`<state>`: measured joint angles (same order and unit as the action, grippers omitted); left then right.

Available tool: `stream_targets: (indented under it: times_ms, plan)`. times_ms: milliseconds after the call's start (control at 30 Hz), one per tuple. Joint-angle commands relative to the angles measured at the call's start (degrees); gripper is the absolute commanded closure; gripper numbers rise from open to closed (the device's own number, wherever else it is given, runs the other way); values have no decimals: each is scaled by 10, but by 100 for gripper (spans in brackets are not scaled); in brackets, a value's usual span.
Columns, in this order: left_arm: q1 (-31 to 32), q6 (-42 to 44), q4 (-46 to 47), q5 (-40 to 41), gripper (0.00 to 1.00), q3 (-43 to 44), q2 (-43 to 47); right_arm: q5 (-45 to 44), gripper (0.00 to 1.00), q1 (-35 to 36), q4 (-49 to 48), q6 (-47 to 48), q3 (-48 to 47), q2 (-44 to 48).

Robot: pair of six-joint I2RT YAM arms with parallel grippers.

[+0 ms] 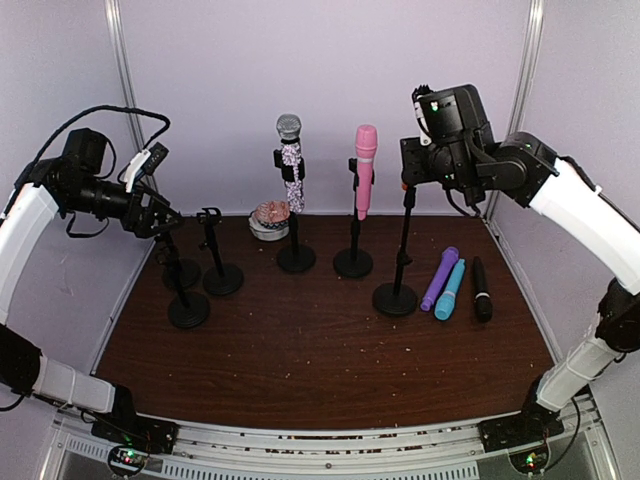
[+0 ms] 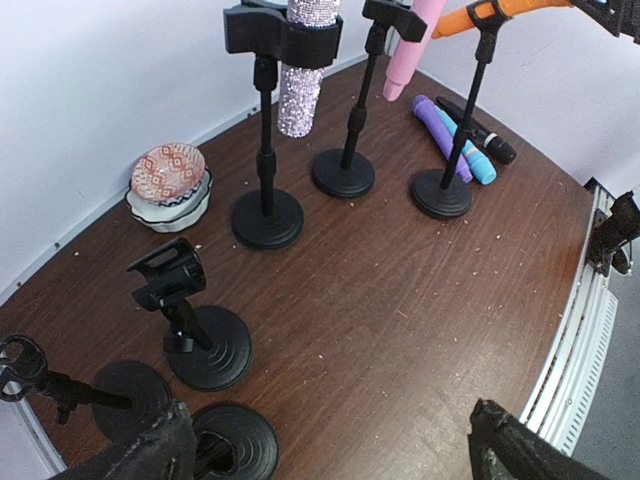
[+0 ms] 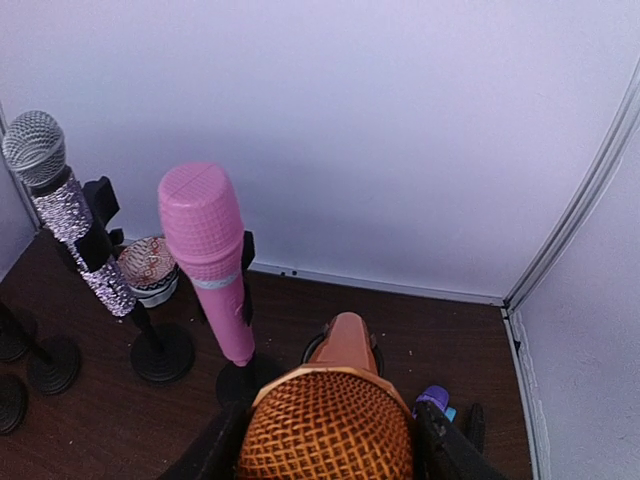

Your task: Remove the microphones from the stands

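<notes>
Evidently right claw [image 3: 328, 445] stands half-closed, jaws snug on the orange microphone [image 3: 326, 415] head between them, gripping so it can lift clear of the stand [image 1: 403, 245] clip below

Both arms raised; left claw [image 2: 330, 445] wide open, right claw [image 3: 325, 440] clamped.

Cropped and concealed
Cut off at the right wrist view's bottom edge: orange microphone [image 3: 325, 425]; cropped at the left wrist view's top: glitter microphone [image 2: 300, 88], pink microphone [image 2: 408, 50].
</notes>
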<state>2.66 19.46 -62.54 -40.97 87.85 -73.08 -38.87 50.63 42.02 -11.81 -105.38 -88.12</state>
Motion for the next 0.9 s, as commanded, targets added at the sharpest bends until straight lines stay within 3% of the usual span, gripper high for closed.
stream_targets:
  times_ms: [0,400,667,867]
  plan:
    - [-4,11,23,-6,2,-2,14,-26,100,42,-15,6,2,43]
    - [-4,22,25,-34,2,-21,27,-45,100,169,-31,-21,18,65]
    - [-4,2,63,-54,2,-54,47,29,100,191,-188,49,37,34]
    - [-5,-15,78,-59,6,-48,36,77,100,190,-309,119,-28,-47]
